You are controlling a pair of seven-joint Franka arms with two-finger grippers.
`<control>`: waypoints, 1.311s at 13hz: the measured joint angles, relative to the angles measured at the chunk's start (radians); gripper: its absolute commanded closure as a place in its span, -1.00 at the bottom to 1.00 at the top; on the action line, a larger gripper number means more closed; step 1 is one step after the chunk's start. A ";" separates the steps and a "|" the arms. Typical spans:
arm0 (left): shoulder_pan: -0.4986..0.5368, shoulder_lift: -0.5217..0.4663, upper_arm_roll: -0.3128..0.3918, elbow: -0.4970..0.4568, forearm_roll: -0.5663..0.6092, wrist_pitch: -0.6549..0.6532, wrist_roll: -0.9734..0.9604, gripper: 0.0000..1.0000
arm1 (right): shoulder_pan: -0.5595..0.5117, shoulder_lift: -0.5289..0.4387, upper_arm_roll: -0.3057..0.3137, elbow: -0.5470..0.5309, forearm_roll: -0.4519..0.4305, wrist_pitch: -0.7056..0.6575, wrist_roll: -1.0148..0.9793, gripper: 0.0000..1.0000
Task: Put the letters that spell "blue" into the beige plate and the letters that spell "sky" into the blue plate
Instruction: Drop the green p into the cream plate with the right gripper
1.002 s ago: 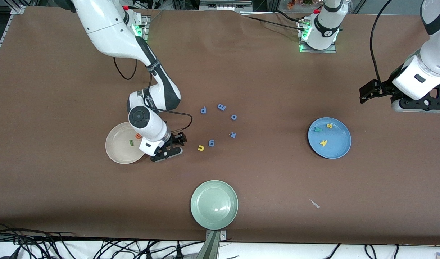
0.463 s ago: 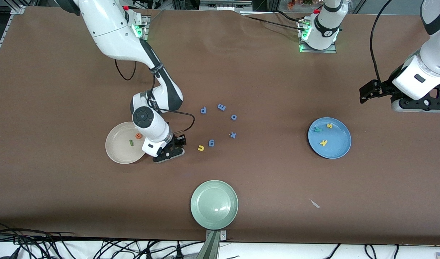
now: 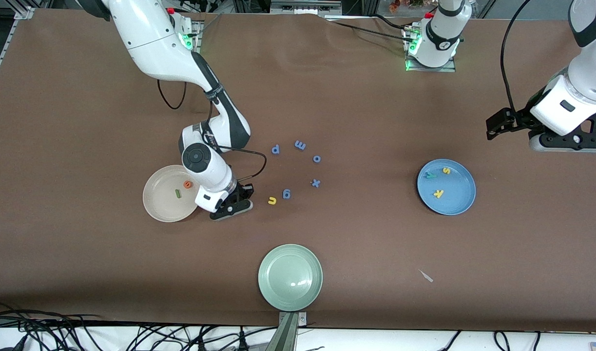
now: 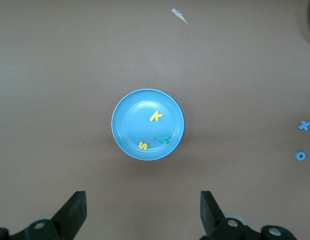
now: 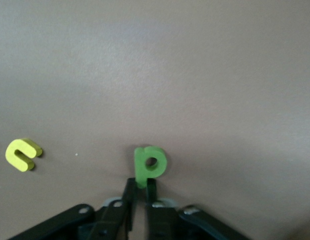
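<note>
Green b (image 5: 149,165) pinched in right hand (image 5: 139,196) | beside beige plate (image 3: 156,207) | left hand (image 4: 142,212) spread, waiting

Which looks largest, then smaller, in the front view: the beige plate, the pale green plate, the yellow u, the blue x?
1. pale green plate
2. beige plate, which looks slightly smaller, though the green one lies nearer the camera, so the gap is unsure
3. yellow u and blue x, tiny and alike; not ranked

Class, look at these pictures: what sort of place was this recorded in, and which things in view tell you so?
Most likely a robotics lab bench. Two arms are bolted along one edge of a brown-covered table, loose cables trail by the edge nearest the front camera, and the props are test pieces: foam letters like the green b and plain plates like the blue plate.
</note>
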 measured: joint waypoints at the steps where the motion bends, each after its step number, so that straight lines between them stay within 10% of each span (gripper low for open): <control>1: 0.000 0.000 -0.001 0.000 0.000 0.000 0.000 -1.00 | 0.000 0.000 -0.010 0.000 0.000 -0.003 -0.003 0.91; 11: -0.004 0.000 -0.005 0.000 0.000 0.000 0.000 -1.00 | -0.016 -0.119 -0.047 0.000 0.000 -0.197 -0.097 0.96; 17: -0.004 -0.001 -0.005 0.000 0.000 0.000 0.000 -1.00 | -0.131 -0.320 -0.121 -0.285 -0.008 -0.233 -0.385 0.91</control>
